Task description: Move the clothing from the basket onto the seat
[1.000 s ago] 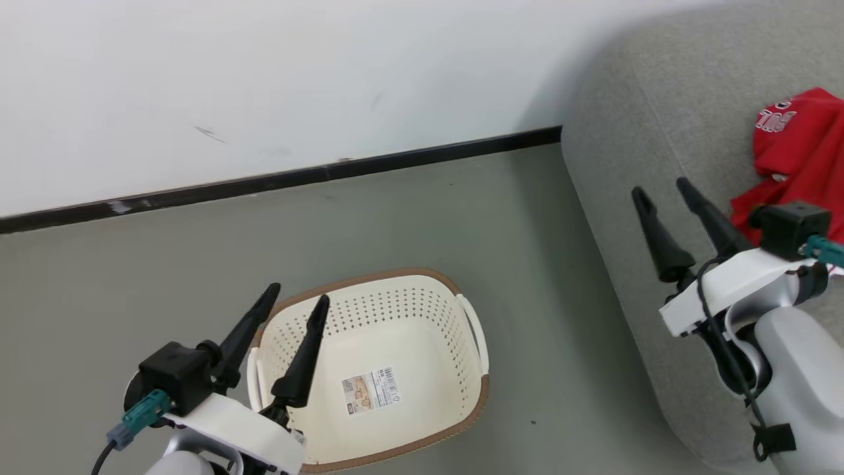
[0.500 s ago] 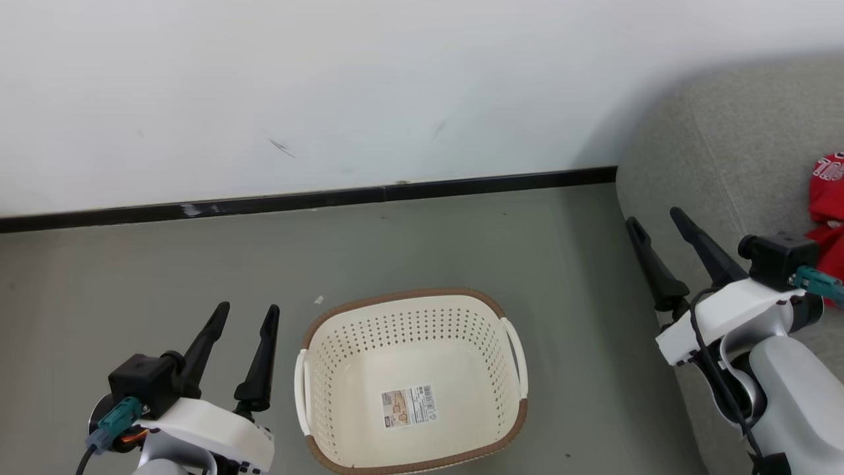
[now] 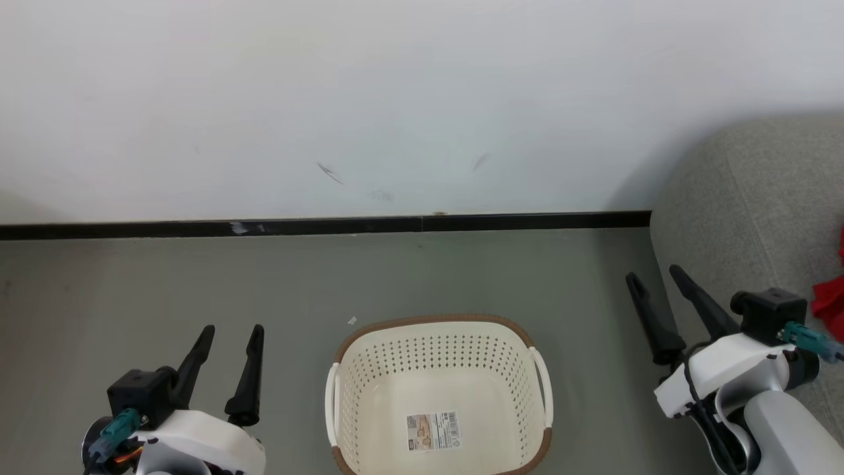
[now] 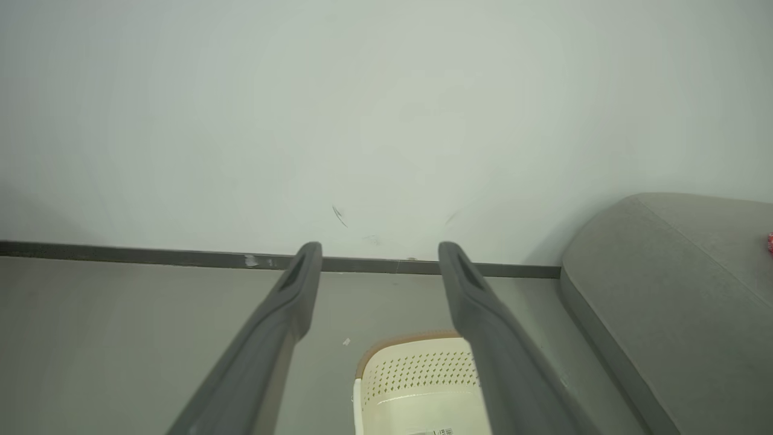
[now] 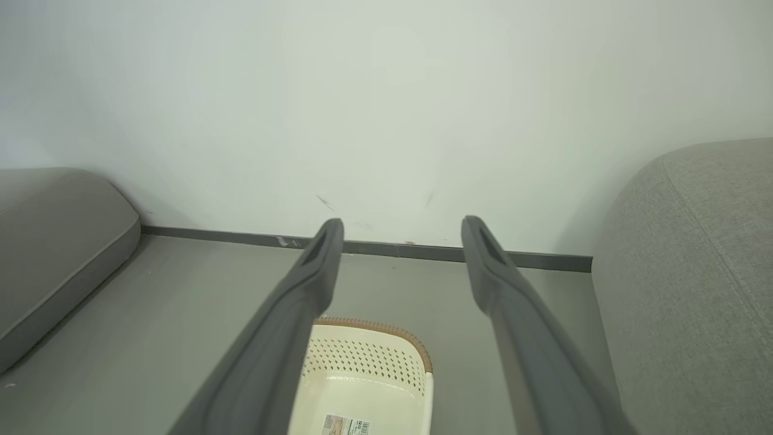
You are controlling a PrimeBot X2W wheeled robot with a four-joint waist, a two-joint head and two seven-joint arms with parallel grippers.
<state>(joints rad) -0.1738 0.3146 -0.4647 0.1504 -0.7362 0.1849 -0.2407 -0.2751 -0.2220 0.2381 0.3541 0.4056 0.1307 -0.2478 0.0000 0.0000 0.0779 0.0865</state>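
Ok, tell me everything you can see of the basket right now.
The basket is cream-white plastic, its walls perforated with rows of small holes, with a brown rim and a white handle on each side. It stands upright on the grey-green floor, its near end cut off by the head view's bottom edge. Inside lies only a paper label on the bottom. Nothing else touches its visible part.

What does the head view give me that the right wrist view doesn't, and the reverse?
Head view's extras: the left claw, open beside the basket, and a bit of red clothing lying on the seat at the frame's right edge. Right wrist view's extra: a second grey cushion across the floor. Shared: the basket with its paper label, the seat, the open right claw, the wall and dark baseboard.
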